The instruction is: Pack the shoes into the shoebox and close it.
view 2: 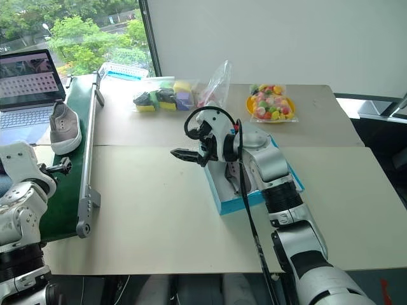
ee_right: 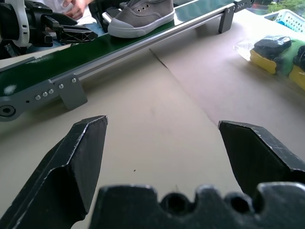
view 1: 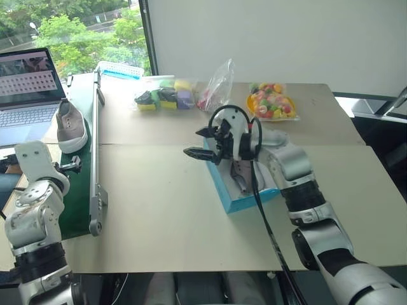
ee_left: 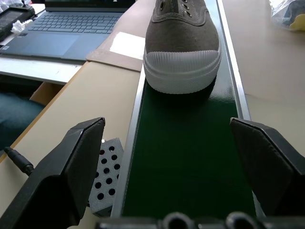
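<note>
One grey shoe (view 1: 70,126) stands on the green conveyor belt (view 1: 77,203) at the left, its toe toward me. My left gripper (view 1: 68,167) hovers open just short of that toe, and in the left wrist view the shoe (ee_left: 183,44) lies ahead of the gripper's (ee_left: 167,160) spread fingers. The blue shoebox (view 1: 236,203) sits open mid-table with the other grey shoe (view 1: 241,175) inside. My right gripper (view 1: 200,143) hangs open and empty above the box's left end. Its wrist view looks across bare table between its fingers (ee_right: 71,162) toward the belt.
A laptop (view 1: 28,89) stands left of the belt. Along the far side lie a bag of coloured blocks (view 1: 164,95), a clear plastic bag (view 1: 218,86), a plate of wrapped sweets (view 1: 271,101) and a white basket (view 1: 119,68). A person's hand (ee_right: 78,5) shows beyond the belt.
</note>
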Robot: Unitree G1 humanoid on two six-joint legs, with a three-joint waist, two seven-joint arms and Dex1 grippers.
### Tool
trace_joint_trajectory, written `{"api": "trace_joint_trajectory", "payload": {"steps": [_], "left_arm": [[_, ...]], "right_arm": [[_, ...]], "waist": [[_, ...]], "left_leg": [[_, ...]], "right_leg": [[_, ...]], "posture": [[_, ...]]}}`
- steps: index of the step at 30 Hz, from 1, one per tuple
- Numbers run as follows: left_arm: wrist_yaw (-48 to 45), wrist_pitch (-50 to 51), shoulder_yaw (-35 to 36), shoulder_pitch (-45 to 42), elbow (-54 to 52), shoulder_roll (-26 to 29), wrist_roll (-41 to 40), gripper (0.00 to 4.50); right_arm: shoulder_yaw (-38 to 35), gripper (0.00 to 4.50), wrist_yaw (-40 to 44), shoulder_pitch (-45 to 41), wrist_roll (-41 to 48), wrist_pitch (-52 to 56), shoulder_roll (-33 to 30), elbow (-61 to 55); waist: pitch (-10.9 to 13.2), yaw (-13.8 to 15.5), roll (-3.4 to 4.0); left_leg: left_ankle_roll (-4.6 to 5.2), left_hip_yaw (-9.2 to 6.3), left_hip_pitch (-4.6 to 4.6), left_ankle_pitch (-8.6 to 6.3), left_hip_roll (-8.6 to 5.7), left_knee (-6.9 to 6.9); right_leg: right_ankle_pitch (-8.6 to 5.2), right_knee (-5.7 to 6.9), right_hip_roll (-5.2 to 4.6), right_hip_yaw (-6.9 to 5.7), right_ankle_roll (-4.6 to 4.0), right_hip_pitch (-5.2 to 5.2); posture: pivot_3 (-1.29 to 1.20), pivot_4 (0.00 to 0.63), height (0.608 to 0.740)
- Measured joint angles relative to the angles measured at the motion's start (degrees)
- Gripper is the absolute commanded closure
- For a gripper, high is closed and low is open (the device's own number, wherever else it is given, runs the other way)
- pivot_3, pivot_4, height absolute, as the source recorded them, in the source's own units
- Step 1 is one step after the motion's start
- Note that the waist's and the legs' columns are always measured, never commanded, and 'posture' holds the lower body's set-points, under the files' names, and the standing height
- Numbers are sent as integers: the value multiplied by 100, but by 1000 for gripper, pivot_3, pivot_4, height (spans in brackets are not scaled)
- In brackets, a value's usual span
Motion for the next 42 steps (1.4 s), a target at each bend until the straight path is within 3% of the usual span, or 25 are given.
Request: {"api": "trace_joint_trajectory", "payload": {"steps": [11,17,20,25,28,33,38,42], "left_arm": [[-341,-313,-116,-71,630,-32,-98,0],[-471,-446,-146,-96,698,-30,-123,1262],[-481,-466,-148,-121,685,-29,-121,1494],[-570,-467,-412,-234,535,-12,-108,1494],[-701,-462,-693,-508,148,-17,-198,1494],[-1023,-184,-1433,-1266,-852,-187,-547,1494],[-1333,108,-2024,-1707,-955,-277,-717,1494],[-1393,197,-2358,-2351,-866,-671,-803,1494]], "right_arm": [[-5,97,-283,-1,-60,-15,-11,-22],[-23,0,-519,-9,-193,-169,-13,55],[-30,0,-602,-18,-237,-217,-13,100],[-138,0,-626,-40,-106,-69,38,107],[-612,0,-770,-151,373,311,321,108],[-2365,0,-1837,-1184,1793,1625,719,633],[-3329,0,-2693,-1431,2373,2259,734,1359],[-3771,0,-3081,-1462,2713,2467,750,1533]], "waist": [[-1,3,-1],[-1,23,-1],[-1,35,-1],[0,46,-3],[1,43,-7],[1,62,-7],[1,4,-6],[2,-5,-5]], "left_leg": [[0,0,1,0,0,0],[-1,0,7,1,0,0],[-1,0,11,1,0,0],[-3,-1,7,3,-1,4],[-3,-4,-3,4,0,3],[-3,-4,-6,3,-2,1],[-2,1,-6,4,-2,-5],[-1,1,-18,5,-4,-5]], "right_leg": [[0,1,0,-1,0,1],[0,6,0,-1,0,5],[0,10,0,-1,0,7],[0,11,0,-2,0,7],[0,9,0,-4,0,1],[1,2,-6,-7,-1,4],[1,-3,-3,-2,-1,-2],[1,-5,-4,-2,0,-8]], "posture": [[0,150,740],[0,150,740],[0,150,740],[0,150,740],[0,150,740],[0,150,740],[0,150,740],[0,150,740]]}}
